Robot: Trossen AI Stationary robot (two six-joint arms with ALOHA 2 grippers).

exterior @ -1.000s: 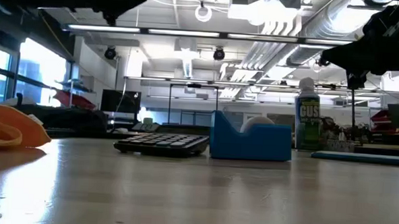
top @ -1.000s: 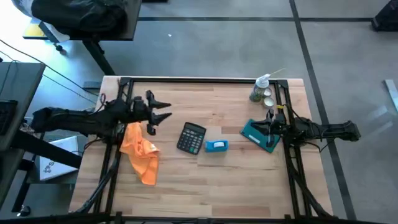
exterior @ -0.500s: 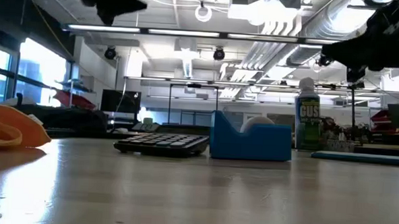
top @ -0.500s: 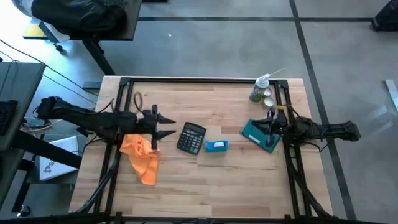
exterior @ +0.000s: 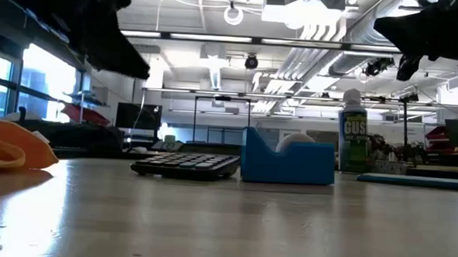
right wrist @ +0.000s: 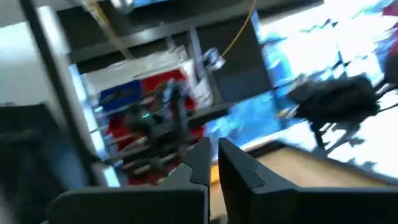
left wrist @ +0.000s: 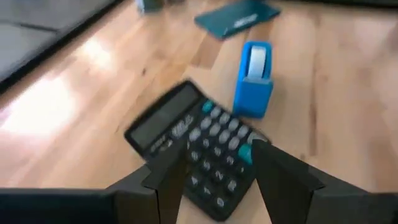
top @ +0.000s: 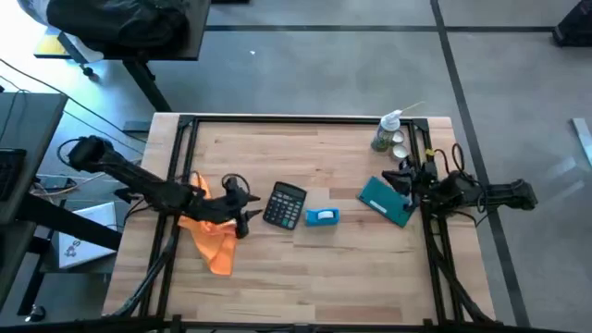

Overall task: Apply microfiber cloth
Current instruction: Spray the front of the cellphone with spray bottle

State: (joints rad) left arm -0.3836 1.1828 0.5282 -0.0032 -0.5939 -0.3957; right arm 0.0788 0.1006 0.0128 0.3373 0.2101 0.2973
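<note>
On the wooden worktop (top: 314, 268) a black calculator (top: 285, 204) lies just beside a small blue tape dispenser (top: 322, 216), with a flat teal slab (top: 382, 199) farther right and a green spray bottle (top: 386, 132) near the far corner.

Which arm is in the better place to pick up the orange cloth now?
Probably the left. The left gripper hangs with open fingers just right of the microfiber cloth, while the right gripper is across the table near the teal slab.
</note>
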